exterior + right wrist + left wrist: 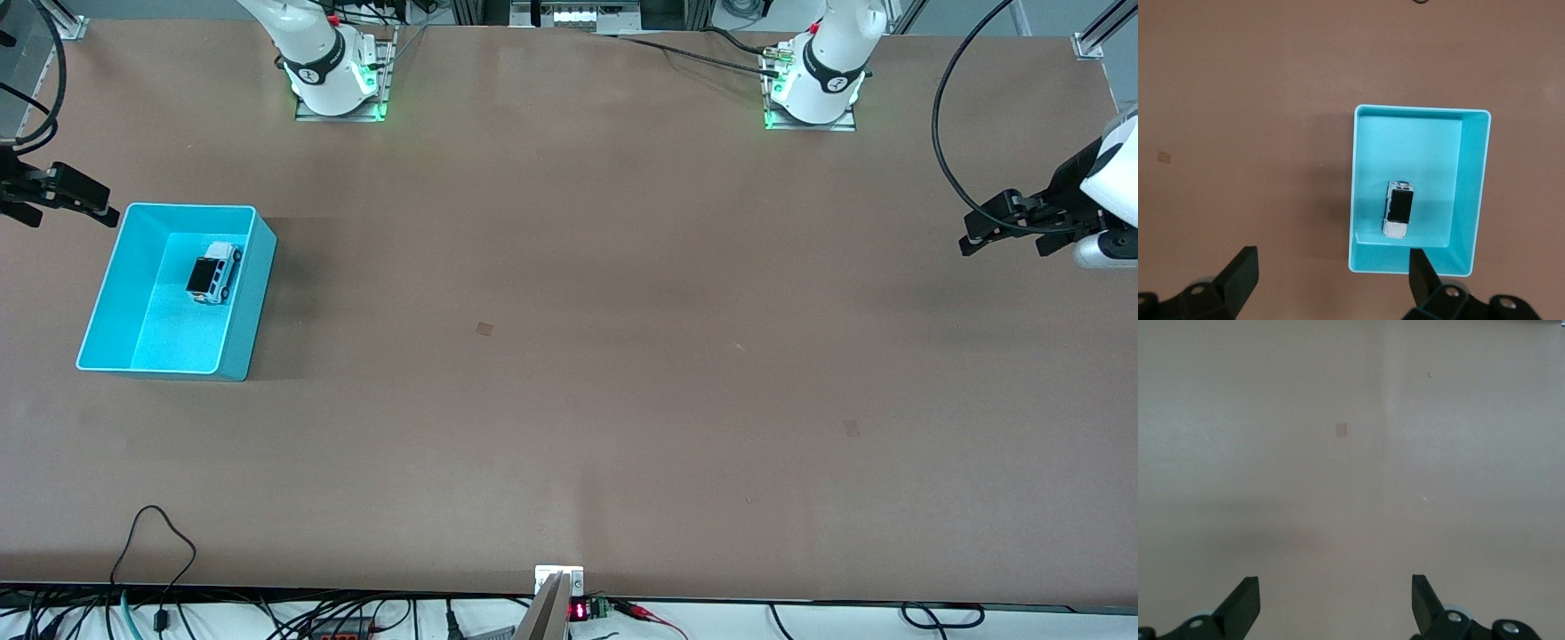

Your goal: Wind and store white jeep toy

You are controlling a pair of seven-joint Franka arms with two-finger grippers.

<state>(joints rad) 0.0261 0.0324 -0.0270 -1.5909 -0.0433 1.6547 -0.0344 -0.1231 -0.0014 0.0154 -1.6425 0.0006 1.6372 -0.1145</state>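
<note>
White jeep toy (214, 271) inside teal bin (238, 351)

We see a matt brown surface (569, 356), smooth and even. The bin (244, 302) looks like smooth teal plastic with a faint sheen on its floor. The jeep (214, 272) looks like glossy white plastic with a black roof panel. Both grippers' fingers (1238, 273) look like matt black plastic.
</note>
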